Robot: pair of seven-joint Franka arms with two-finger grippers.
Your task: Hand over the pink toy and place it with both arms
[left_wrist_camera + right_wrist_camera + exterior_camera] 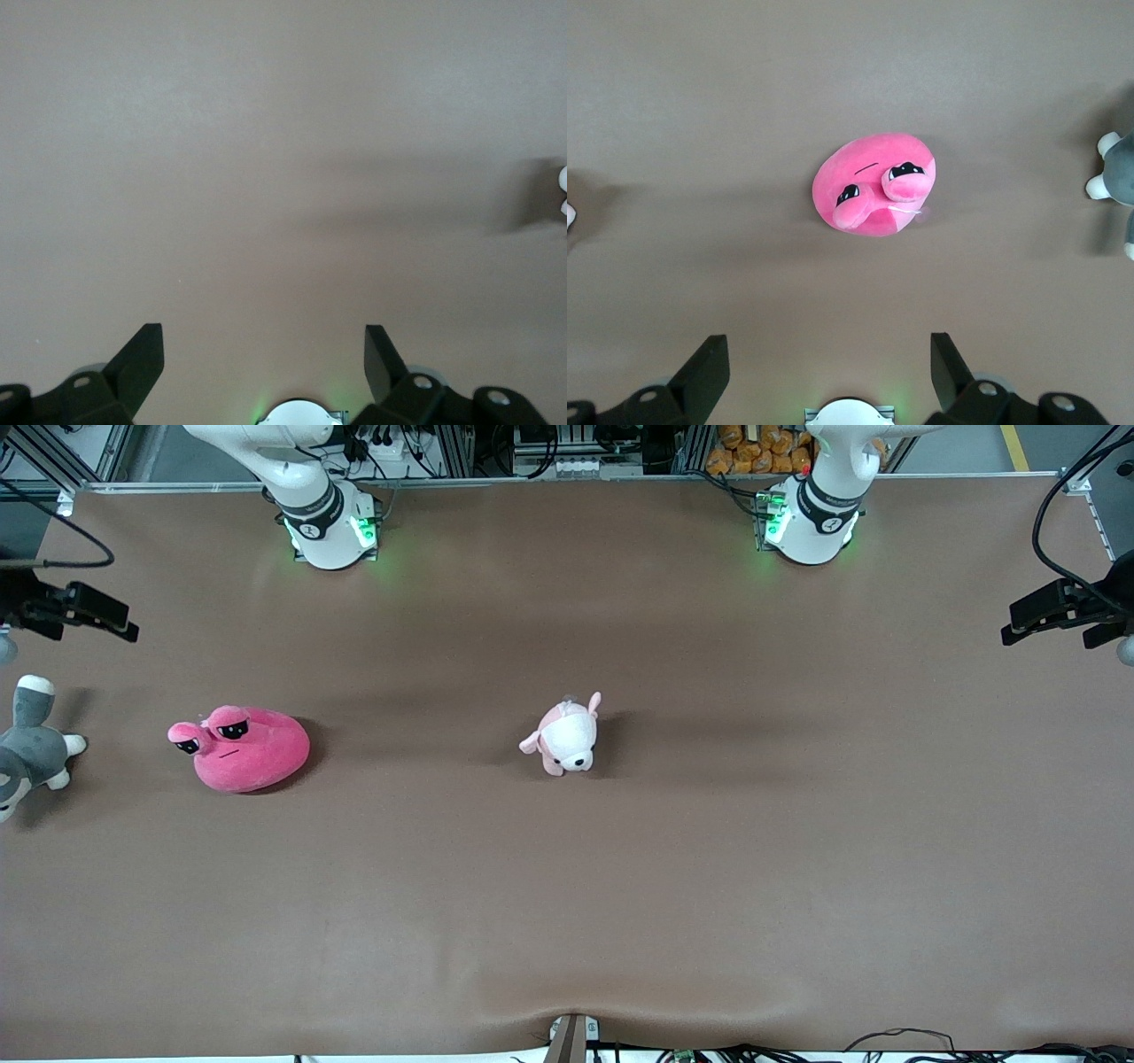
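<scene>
The hot-pink toy (pixel 244 747) lies on the brown table toward the right arm's end, its stalk eyes toward that end. It also shows in the right wrist view (pixel 875 184). My right gripper (pixel 830 354) is open and empty, high over the table between its base and the toy. My left gripper (pixel 263 354) is open and empty, high over bare table near its own base. Both grippers show in the front view, at its side edges; the two arms' bases (pixel 324 522) (pixel 811 522) show at the top.
A small pale pink-and-white puppy plush (pixel 567 737) lies at the table's middle. A grey-and-white plush animal (pixel 27 748) lies at the table edge at the right arm's end, also in the right wrist view (pixel 1116 173). My black grippers hang at both ends.
</scene>
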